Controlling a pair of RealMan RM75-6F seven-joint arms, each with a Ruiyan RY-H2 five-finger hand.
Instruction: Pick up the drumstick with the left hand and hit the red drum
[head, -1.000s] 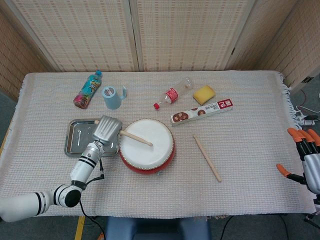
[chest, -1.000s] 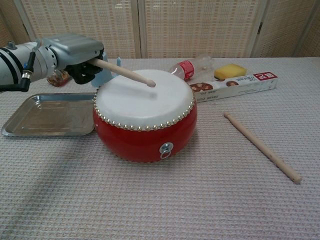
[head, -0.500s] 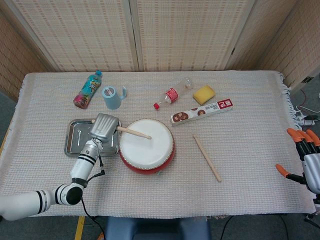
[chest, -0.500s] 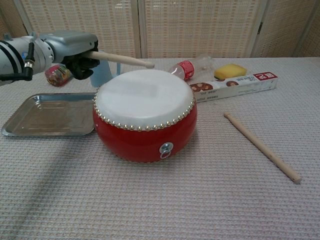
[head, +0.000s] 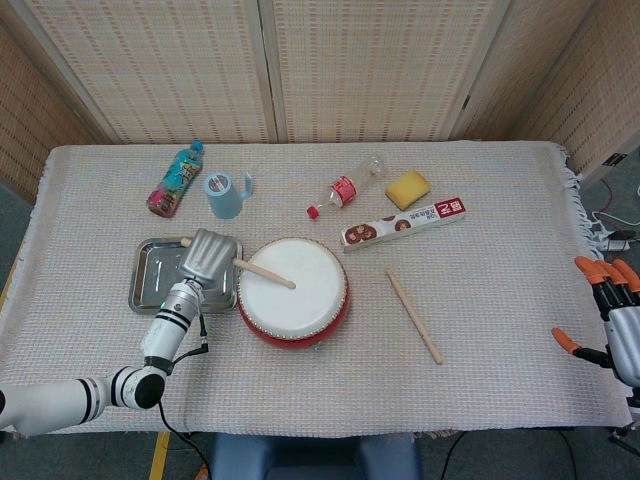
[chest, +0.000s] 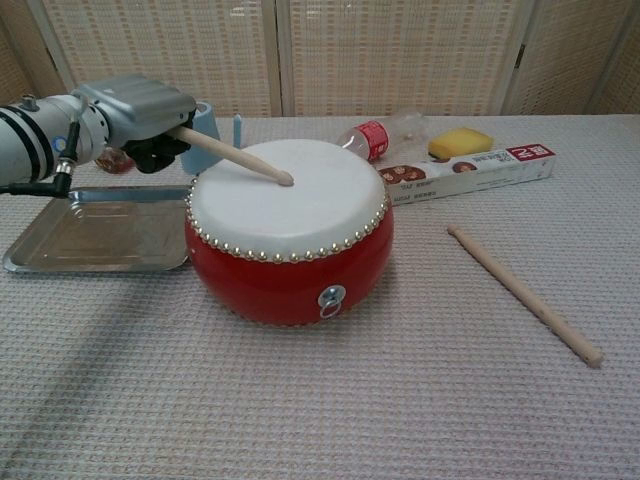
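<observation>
Wooden drumstick (chest: 232, 157) gripped in left hand (head: 207, 257) at its butt end, shaft slanting down to the right, tip on or just above the white skin of the red drum (chest: 290, 270) — contact not certain from either view. Drum standing mid-table, just right of the metal tray (head: 150, 272), left hand hovering over the tray's right edge.

Right hand (head: 612, 320) off the table's right edge, holding nothing, fingers apart.

Risks, as judgement:
- Grip far back on the stick, so a rebound off the skin could twist it loose and drop it onto tray or cloth.
- Tip landing near the centre of the skin — a short swing could catch the studded rim instead of the head.
- Hard blow could shove the drum along the woven cloth toward the loose stick (head: 414, 315).
- Wrist low over the tray; a deep downswing could knock its rim.

Count:
- drumsticks: two, one held, one lying right of the drum
- drums: one
- trays: one
- bottles: two — colourful one (head: 176, 180) at back left, clear one with red label (head: 347, 187) lying down
- blue cup (head: 227, 193): one
- yellow sponge (head: 408, 187): one
- long box (head: 404, 222): one
</observation>
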